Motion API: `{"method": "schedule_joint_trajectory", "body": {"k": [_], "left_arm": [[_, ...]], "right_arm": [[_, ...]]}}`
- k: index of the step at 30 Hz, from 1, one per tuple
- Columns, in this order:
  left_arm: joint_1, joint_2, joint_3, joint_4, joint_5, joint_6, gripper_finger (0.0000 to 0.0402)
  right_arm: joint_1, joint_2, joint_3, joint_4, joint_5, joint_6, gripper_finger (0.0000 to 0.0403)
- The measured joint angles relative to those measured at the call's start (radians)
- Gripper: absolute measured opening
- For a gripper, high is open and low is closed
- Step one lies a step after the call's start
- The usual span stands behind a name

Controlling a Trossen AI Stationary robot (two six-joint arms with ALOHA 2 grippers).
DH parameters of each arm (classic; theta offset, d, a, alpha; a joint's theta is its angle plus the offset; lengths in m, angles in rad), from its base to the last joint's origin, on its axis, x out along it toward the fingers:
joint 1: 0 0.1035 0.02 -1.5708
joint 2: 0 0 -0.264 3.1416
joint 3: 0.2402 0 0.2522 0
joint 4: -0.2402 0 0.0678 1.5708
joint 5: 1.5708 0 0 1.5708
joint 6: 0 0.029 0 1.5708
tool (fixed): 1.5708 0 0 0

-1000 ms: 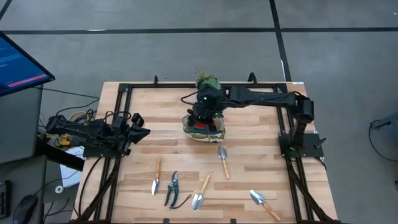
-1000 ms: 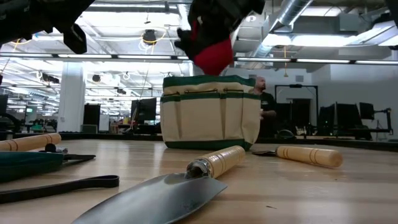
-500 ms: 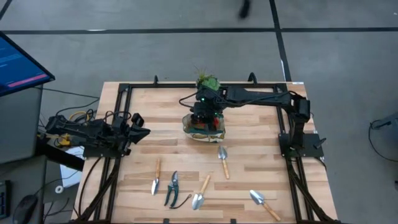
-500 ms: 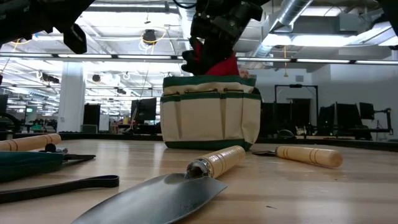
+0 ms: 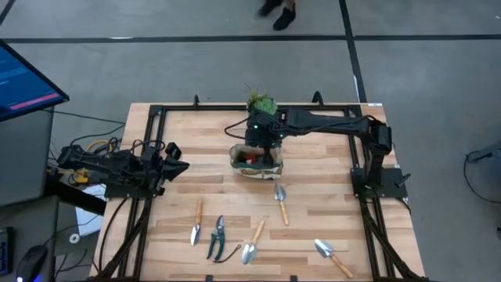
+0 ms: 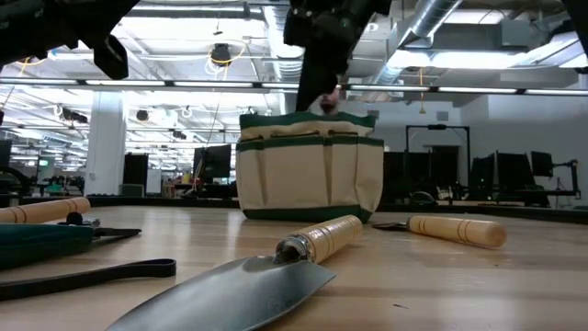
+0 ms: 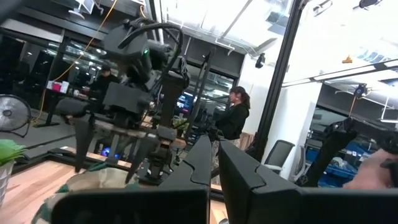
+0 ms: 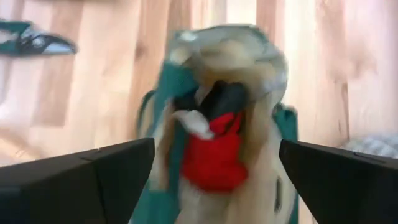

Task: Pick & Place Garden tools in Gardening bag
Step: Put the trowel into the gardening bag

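Red item: I see the small soft-looking red thing (image 8: 212, 157) lying inside the mouth of the beige fabric bag with dark green trim (image 5: 256, 160); I judge it light and squashy, nothing that needs care now.
Bag: it stands near the back middle of the wooden slatted table (image 5: 329, 204), just in front of the green potted plant (image 5: 261, 103). The cloth walls look floppy, so I would drop tools straight down through the mouth, not push against the rim.
Right gripper: my right gripper (image 8: 214, 165) hangs directly above the bag opening, fingers spread wide and holding nothing.
Tools left on the table: a small metal trowel with a pale wooden handle (image 5: 281, 202) just in front of the bag; farther forward a narrow wooden-handled tool (image 5: 196, 222), dark-handled pruning shears (image 5: 217, 236), another wooden-handled trowel (image 5: 252, 243) and a trowel near the front right corner (image 5: 331, 256).
Handling guess: these look stiff and fairly light; blades smooth and slippery, so I would take each by the middle of its wooden handle. The shears I would pinch across both handles.
Left gripper: my left gripper (image 5: 174, 157) waits at the table's left edge, fingers shut and empty.
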Motion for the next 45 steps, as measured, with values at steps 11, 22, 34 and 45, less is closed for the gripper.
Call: {"method": "schedule_joint_trajectory", "body": {"k": [11,22,34,45], "left_arm": [[0.0,0.0,0.0,0.002,0.0,0.0,0.0002],[0.0,0.003,0.0,0.005,0.0,-0.003,0.0002],[0.0,0.022,0.0,0.009,0.0,-0.003,0.0002],[0.0,0.033,0.0,0.007,0.0,-0.003,0.0002]], "right_arm": [[0.045,-0.028,0.265,-0.66,0.177,0.489,0.0325],[0.227,-0.324,-0.196,-0.49,0.186,0.868,0.0317],[0.493,-0.415,-0.571,0.008,0.171,-0.132,0.0317],[0.47,-0.147,-0.577,0.087,0.185,-0.387,0.0317]]}}
